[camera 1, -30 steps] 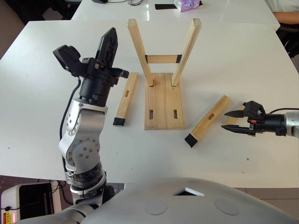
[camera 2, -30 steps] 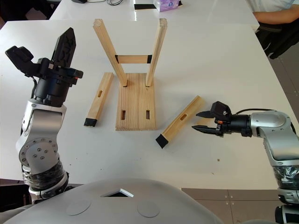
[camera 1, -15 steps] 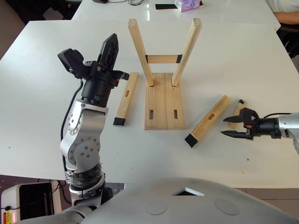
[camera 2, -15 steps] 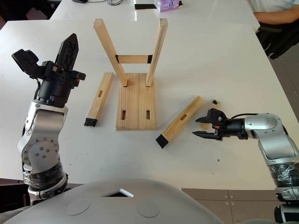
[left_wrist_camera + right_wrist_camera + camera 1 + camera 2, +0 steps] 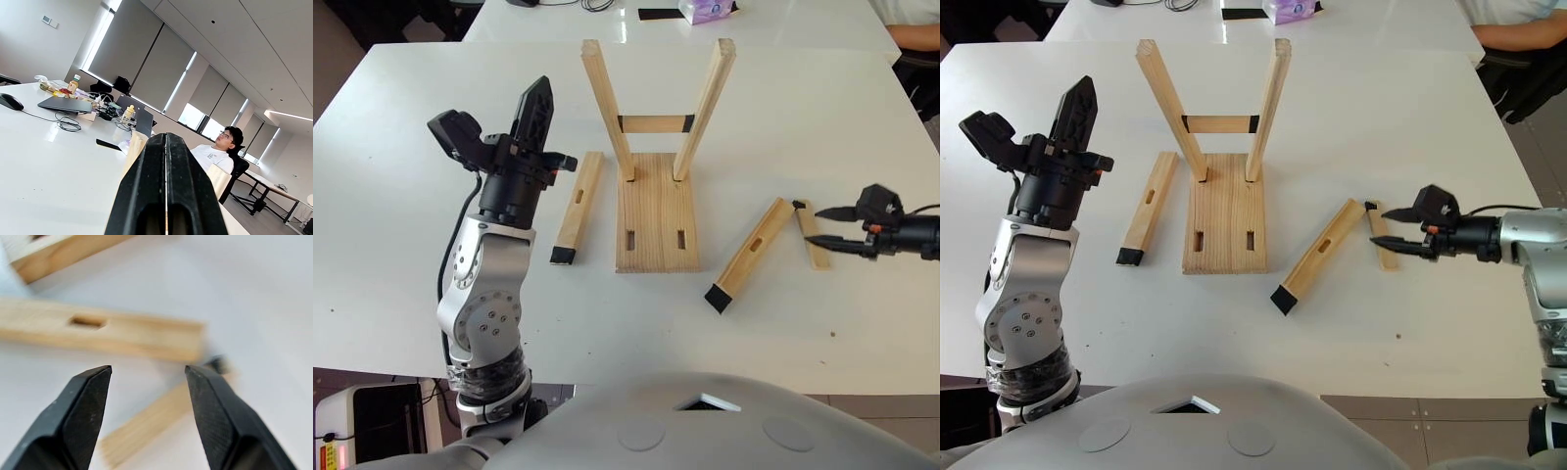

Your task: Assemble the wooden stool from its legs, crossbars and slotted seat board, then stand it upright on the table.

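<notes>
I see the white table (image 5: 862, 127) at frame centre carrying the seat board (image 5: 654, 220) with two legs (image 5: 607, 108) up (a second table (image 5: 558, 24) behind, top edge). The left gripper (image 5: 533, 108) has its jaws clenched; the right gripper (image 5: 811, 225) has its jaws spread beside the crossbar (image 5: 814, 247).

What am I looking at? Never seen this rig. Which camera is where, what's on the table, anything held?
A humanoid robot with two arms, each ending in a two-finger gripper. The two wide pictures come from its head, looking down; the close ones from wrist cameras. On the white table: a slotted seat board with two legs, joined by a crossbar, standing in it, loose legs on either side, and a short loose crossbar. The left gripper is shut, raised, pointing up. The right gripper is open, tips at that crossbar. Nothing is held.
</notes>
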`<state>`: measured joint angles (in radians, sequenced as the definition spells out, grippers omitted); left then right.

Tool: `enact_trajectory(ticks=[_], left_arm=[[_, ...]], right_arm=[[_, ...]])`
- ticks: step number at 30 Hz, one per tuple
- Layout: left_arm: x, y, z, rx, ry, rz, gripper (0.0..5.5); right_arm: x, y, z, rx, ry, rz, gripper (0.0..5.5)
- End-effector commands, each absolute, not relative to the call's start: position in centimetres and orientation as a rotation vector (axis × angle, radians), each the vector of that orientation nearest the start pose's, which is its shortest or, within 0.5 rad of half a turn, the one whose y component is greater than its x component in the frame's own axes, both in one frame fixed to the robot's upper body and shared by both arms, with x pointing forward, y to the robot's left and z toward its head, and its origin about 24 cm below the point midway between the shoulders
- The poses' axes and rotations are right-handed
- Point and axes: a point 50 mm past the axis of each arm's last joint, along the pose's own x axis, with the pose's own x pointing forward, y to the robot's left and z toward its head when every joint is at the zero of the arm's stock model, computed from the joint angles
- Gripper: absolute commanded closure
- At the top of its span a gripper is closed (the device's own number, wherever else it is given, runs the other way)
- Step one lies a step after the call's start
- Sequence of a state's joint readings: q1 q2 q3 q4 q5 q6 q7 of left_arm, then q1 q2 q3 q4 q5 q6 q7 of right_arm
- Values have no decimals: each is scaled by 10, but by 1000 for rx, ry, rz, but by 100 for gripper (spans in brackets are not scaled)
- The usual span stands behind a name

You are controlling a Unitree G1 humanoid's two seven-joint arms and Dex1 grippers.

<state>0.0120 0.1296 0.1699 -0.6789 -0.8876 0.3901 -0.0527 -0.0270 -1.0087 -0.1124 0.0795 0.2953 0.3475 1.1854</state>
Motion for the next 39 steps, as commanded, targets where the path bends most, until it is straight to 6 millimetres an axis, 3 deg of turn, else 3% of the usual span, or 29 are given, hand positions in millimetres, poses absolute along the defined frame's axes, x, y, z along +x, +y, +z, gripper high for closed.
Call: enact_trajectory(ticks=[1,5,9,15,22,27,33,39], left_arm=[[215,165,168,-591,-317,-346,550],[213,166,166,-594,-318,-327,550],[210,169,165,-592,-321,-311,550],[206,171,165,-586,-323,-287,550],[203,170,162,-593,-312,-274,550],[202,170,160,-595,-311,-261,550],[202,170,160,-590,-307,-258,550],[198,169,157,-591,-298,-244,550]], right_arm=[[222,-313,99,-375,678,797,272],[226,-309,88,-208,699,600,272],[213,-295,83,-50,765,511,272],[194,-264,72,-117,806,449,272],[207,-281,82,-138,713,336,272],[209,-282,79,-130,696,311,272],[192,-282,54,-176,815,307,272],[184,-295,46,-188,860,273,272]])
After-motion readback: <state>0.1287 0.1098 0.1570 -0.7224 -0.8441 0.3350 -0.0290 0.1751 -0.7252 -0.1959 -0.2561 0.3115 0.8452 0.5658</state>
